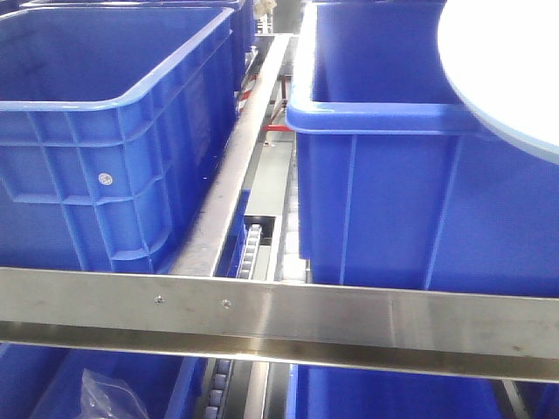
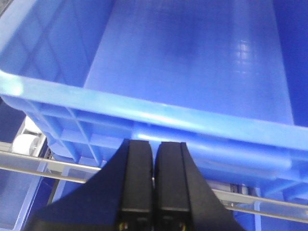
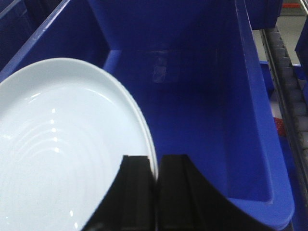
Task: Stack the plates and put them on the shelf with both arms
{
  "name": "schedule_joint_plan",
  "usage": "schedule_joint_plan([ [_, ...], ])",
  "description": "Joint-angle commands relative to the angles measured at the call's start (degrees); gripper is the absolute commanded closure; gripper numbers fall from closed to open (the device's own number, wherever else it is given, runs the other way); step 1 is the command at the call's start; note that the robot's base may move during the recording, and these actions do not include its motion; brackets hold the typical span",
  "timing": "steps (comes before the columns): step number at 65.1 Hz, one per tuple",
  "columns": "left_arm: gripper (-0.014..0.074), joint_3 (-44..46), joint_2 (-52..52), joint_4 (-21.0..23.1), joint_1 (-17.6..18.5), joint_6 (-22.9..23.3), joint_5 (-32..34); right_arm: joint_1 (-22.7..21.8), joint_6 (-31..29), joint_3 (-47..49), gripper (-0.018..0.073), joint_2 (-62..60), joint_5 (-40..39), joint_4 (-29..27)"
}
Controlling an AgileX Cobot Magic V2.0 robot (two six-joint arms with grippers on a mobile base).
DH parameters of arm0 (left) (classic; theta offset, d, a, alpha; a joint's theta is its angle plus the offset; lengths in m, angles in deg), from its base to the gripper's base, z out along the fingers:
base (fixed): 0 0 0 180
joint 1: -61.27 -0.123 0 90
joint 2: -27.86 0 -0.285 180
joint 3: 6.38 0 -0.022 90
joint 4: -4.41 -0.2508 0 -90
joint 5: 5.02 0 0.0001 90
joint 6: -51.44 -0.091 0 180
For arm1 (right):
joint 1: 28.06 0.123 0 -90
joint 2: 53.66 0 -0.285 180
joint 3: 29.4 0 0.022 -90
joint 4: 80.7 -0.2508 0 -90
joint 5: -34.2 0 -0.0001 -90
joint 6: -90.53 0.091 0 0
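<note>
Your right pincer [image 3: 155, 166] is clamped narrow on the rim of a pale plate [image 3: 62, 144]. The plate spreads out to the pincer's left, above the open blue crate [image 3: 211, 120] on the shelf [image 1: 349, 319], whose floor lies below and ahead. One plate or two, you cannot tell. Your left pincer [image 2: 154, 149], closed on nothing, hovers at a second crate [image 2: 144, 108]. No legible writing.

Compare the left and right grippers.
The right gripper pinches the rim of a plate; the left gripper is shut on nothing. The right gripper's tips show against the inside of a blue crate; the left gripper's against the outer wall of a second crate. Both are black.
</note>
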Motion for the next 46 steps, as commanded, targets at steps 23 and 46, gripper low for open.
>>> schedule_joint_plan([
  [23,0.0511,1.7,2.6,0.1,0.4,0.2,4.5,-0.3,-0.1,1.9,0.0502,0.2,-5.7,0.6],
  [46,0.0511,1.7,9.4,0.1,0.4,0.2,4.5,-0.3,-0.1,1.9,0.0502,0.2,-5.7,0.6],
])
